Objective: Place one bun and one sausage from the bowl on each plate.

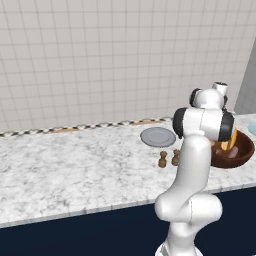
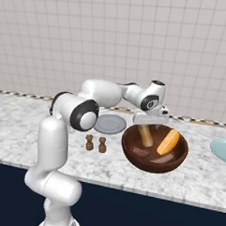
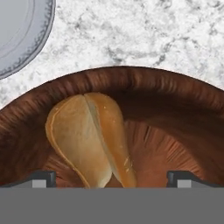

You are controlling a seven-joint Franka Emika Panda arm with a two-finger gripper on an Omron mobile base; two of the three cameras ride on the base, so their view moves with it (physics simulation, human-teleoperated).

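The large brown wooden bowl [image 2: 178, 161] stands on the counter right of the arm. A pale split bun [image 3: 87, 140] leans upright in the bowl [image 3: 131, 76], and my open gripper [image 3: 111, 178] hangs over it with one fingertip [image 3: 43, 177] wide on each side, not touching. From the right base view the gripper [image 2: 147, 127] sits just above that bun [image 2: 145, 136]. An orange bun [image 2: 168, 142] leans on the far wall, and dull reddish sausages [image 2: 140, 152] lie on the bottom. The grey plate [image 2: 110, 124] lies left of the bowl, the pale teal plate [image 2: 223, 150] to its right.
Two small brown shakers [image 2: 89, 142] [image 2: 102, 144] stand in front of the grey plate [image 1: 158, 136]. The marble counter [image 1: 75, 165] runs wide to the left, with a tiled wall behind. The counter's front edge [image 2: 129, 188] is close below the bowl.
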